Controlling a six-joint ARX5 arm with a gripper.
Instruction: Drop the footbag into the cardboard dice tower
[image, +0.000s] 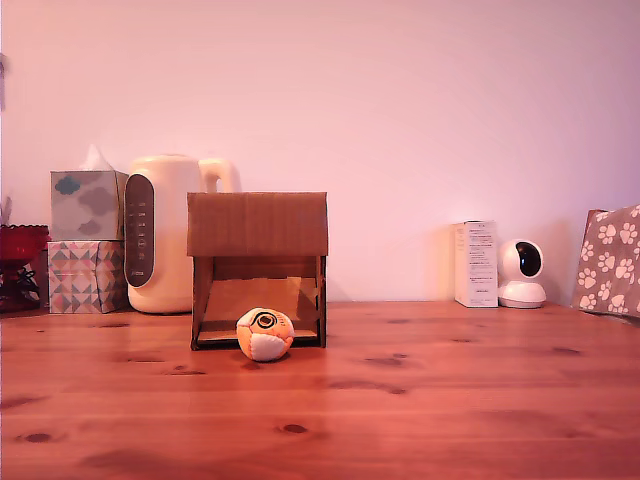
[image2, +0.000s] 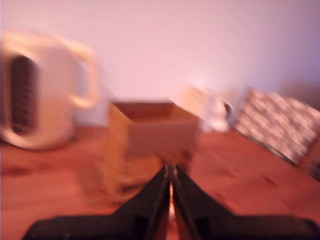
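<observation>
Exterior view: a wooden table (image: 420, 400) against a pale wall, seen from the front; no arm shows in it.
Footbag (image: 265, 334): orange and white, resting on the table at the open lower front of the cardboard dice tower (image: 258, 268), at about 6 o'clock from the tower's middle, dark round mark turned to the camera.
Tower: brown corrugated box, solid upper front, open lower front with a slanted ramp inside; in the wrist view (image2: 150, 135) its top is open.
Kettle (image: 165, 232): cream, with a dark panel, at 9 o'clock of the tower, just beside it and a little behind.
Tissue boxes (image: 87, 240): two stacked, at 9 o'clock of the kettle, a tissue sticking out of the upper one.
White carton (image: 476, 263): upright at 3 o'clock of the tower, well apart from it.
Small white camera (image: 522, 273): just beside the carton, at its 3 o'clock.
Paw-print bag (image: 610, 260): at the exterior view's right edge.
Wrist view: heavily blurred; the tower lies ahead of the gripper (image2: 170, 187).
Fingers (image2: 150, 200): two black fingers meet at the tips, pressed together with only a thin bright slit between them; nothing is seen held there.
</observation>
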